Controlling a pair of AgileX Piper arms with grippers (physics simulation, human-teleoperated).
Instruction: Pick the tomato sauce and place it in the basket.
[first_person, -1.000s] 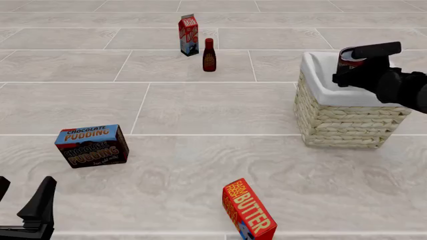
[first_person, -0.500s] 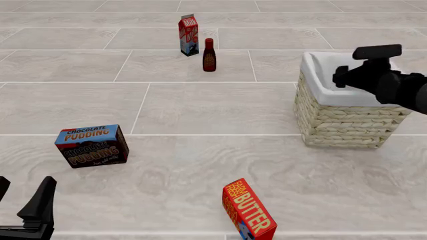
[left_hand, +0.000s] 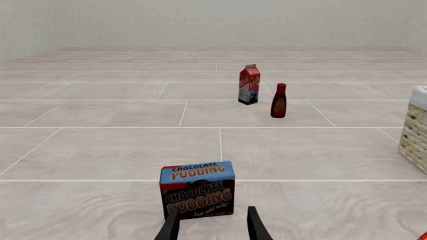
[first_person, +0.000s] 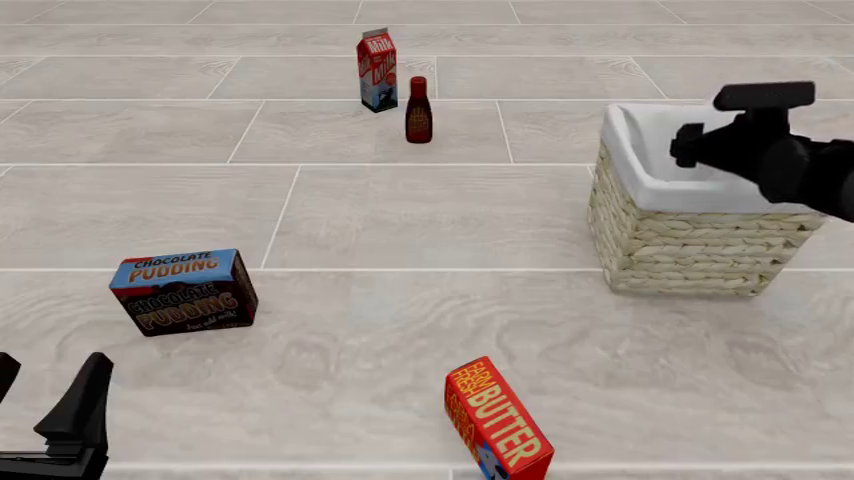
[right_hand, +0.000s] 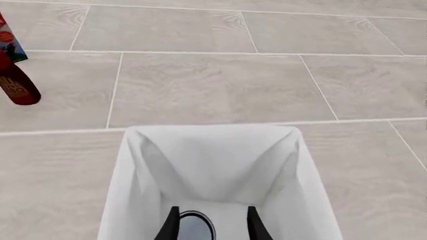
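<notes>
One tomato sauce (right_hand: 195, 226) lies inside one basket (first_person: 667, 235); two cartons nearby.

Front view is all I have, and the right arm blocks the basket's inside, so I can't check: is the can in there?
Observer: Yes. The right wrist view shows the can on the floor of the basket, pale grey top up.
Operator: Is the right claw gripping it?
Observer: No. The right claw is open above it, its fingers set wider than the can.
</notes>
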